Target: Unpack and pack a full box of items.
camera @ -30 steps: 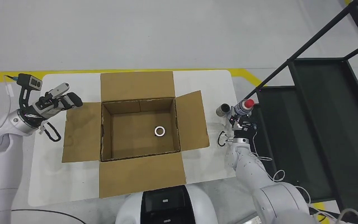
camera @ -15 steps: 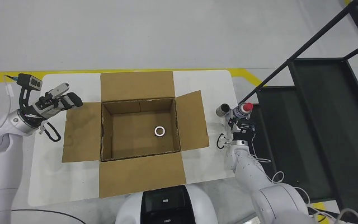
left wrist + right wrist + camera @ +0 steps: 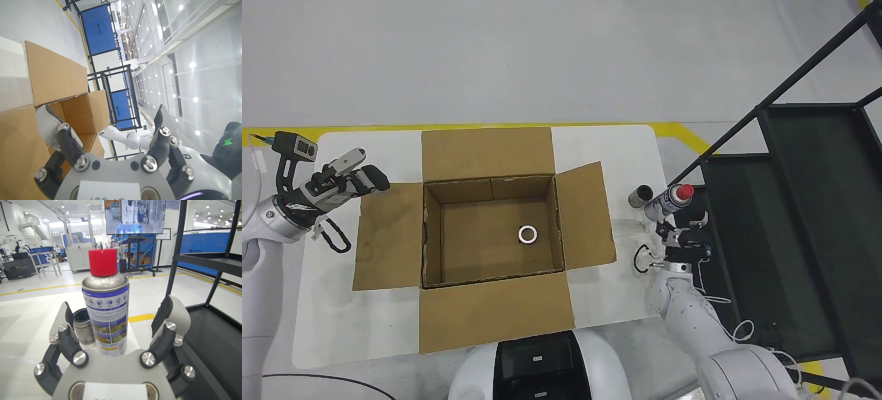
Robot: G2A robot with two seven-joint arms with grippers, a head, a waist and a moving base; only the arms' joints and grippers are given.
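An open cardboard box (image 3: 492, 190) sits in the middle of the white worktop (image 3: 332, 310) with all four flaps folded outward, three lying flat and the right one tilted up. On the box floor, towards its right wall, lies one small metal ring (image 3: 528, 234).

Near the right edge of the worktop, well apart from the box, stands an upright spray can (image 3: 106, 313) with a red cap (image 3: 103, 262). A short metal sleeve (image 3: 82, 328) with a dark hollow bore stands upright just beside it, on the side towards the box. In the wrist view the two overlap, so I cannot tell whether they touch.

The right claw (image 3: 117, 308) is level with the can and faces it from the robot's side. Its fingers (image 3: 65, 313) are spread wide, one on either flank of the can, with clear space between each pad and the can wall. From above, the can seems to stand just past the fingertips rather than between them.

The left claw (image 3: 102, 117) hangs over the left part of the worktop, near the far corner of the box's left flap. It is tipped sideways with its fingers apart and nothing between them.

A black metal shelf cart (image 3: 802, 200) stands just beside the right edge of the worktop.
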